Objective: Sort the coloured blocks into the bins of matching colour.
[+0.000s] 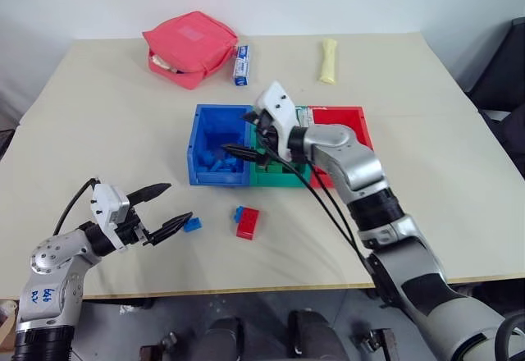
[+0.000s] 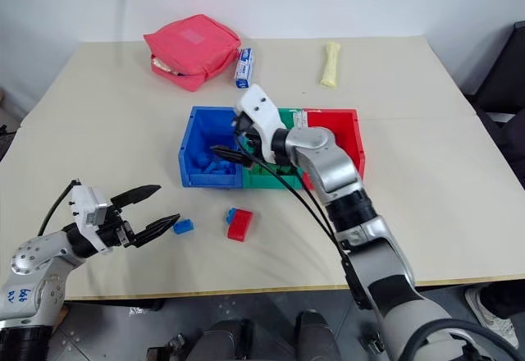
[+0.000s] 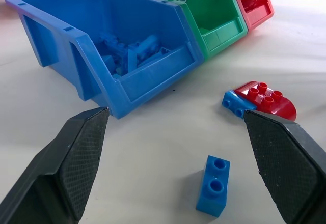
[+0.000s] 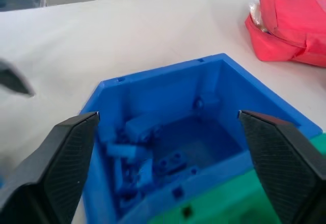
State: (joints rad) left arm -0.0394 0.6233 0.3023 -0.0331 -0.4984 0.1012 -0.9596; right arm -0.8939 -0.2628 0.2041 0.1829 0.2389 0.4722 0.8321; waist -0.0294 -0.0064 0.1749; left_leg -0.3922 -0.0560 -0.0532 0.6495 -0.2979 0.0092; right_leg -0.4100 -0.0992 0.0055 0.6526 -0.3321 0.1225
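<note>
Faintly, illegible blue scrawl, left arm (image 1: 51, 295)

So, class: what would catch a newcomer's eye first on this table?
The row of bins mid-table, blue, green and red, with the right gripper open above the blue one, which holds blue blocks. Near the front edge lie a loose blue block and a red block, beside the open left gripper.

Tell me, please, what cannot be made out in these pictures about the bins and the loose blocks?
- Green bin: in the eye views the right gripper and its arm cover most of it; the left wrist view shows no contents from its low angle.
- Red bin: its near part is behind the arm; any blocks inside cannot be counted.
- Blue bin: its blue blocks blend together, too blurred to count.
- Small blue block beside the red block: whether joined or merely touching is unclear.
</note>
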